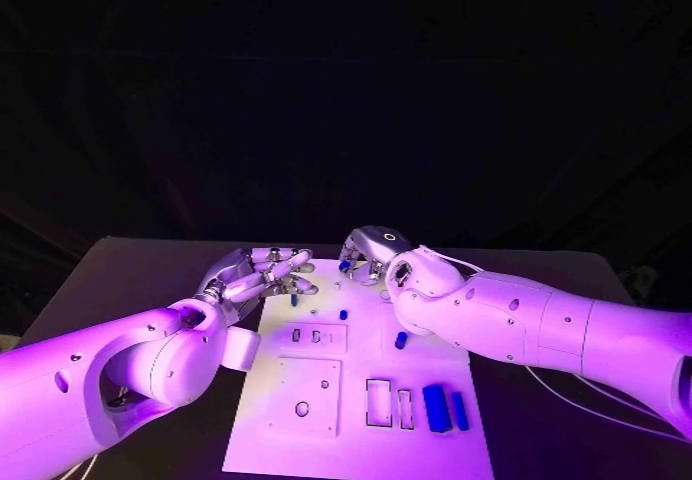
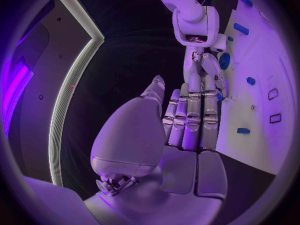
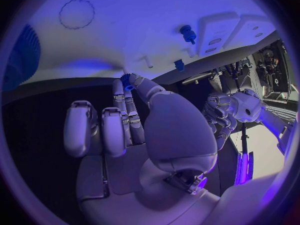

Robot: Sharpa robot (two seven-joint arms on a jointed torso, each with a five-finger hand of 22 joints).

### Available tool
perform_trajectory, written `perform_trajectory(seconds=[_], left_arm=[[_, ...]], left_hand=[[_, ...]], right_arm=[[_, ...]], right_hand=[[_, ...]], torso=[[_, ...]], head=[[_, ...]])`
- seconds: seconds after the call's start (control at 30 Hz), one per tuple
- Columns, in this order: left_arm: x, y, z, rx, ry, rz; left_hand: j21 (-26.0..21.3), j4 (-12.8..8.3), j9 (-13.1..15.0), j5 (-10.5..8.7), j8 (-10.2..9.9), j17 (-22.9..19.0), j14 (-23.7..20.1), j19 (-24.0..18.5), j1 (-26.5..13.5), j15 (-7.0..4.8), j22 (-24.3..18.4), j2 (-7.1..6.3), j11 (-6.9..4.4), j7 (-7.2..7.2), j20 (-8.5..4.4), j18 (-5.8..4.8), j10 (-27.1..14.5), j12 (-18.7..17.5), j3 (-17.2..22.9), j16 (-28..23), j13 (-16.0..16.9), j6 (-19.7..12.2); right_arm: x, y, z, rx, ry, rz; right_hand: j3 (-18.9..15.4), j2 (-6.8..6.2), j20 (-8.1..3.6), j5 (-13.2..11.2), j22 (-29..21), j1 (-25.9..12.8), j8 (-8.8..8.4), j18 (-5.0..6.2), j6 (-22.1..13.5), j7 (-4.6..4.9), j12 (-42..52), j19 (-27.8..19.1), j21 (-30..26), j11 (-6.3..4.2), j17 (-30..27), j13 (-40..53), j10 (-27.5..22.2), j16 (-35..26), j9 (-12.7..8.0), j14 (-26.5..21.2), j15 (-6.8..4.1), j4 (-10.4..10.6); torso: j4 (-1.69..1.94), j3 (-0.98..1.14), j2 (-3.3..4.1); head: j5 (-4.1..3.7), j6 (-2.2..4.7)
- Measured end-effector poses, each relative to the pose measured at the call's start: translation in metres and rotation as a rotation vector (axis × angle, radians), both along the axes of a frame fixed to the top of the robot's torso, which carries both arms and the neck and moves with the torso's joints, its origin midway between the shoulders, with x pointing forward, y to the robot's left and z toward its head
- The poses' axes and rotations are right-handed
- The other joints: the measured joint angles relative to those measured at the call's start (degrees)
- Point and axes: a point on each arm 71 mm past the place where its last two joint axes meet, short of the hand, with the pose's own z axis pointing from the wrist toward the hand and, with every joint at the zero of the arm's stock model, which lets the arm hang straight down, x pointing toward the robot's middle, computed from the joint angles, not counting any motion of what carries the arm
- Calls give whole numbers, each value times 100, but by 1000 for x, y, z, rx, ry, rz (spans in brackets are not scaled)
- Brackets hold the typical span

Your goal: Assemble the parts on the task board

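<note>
The right hand hangs over the far edge of the white board, thumb and fingertip pinching a small blue part. The left hand, fingers loosely apart, holds nothing beside the board's far left edge. Two blue bars lie near right.

Head cam looks down over the table; wrist cams sit close behind each hand, all sharing the board's far end.
</note>
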Motion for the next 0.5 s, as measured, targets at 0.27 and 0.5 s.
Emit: perform_trajectory(seconds=[0.27,0.5], left_arm=[[0,0,0,0,1,-2],[0,0,0,1,3,-2]], left_hand=[[0,0,-5,0,0,4,0,0,0,0,0,0,0,0,0,0,0,0,0,0,0,0],[0,0,-5,0,0,3,0,0,0,0,1,0,0,0,0,-1,0,0,0,0,0,0]], right_arm=[[2,3,-3,-12,14,2],[3,3,-5,-23,31,4]], right_hand=[[50,-1,32,2,-36,-1,-89,0,-142,65,-71,-32,0,93,-26,-2,-155,0,38,0,0,50],[72,-113,83,-21,-82,-114,-185,1,-306,122,-166,-83,0,153,-73,-73,-360,0,6,-13,56,106]], torso=[[-4,3,4],[-2,3,4]], head=[[4,-5],[-4,-14]])
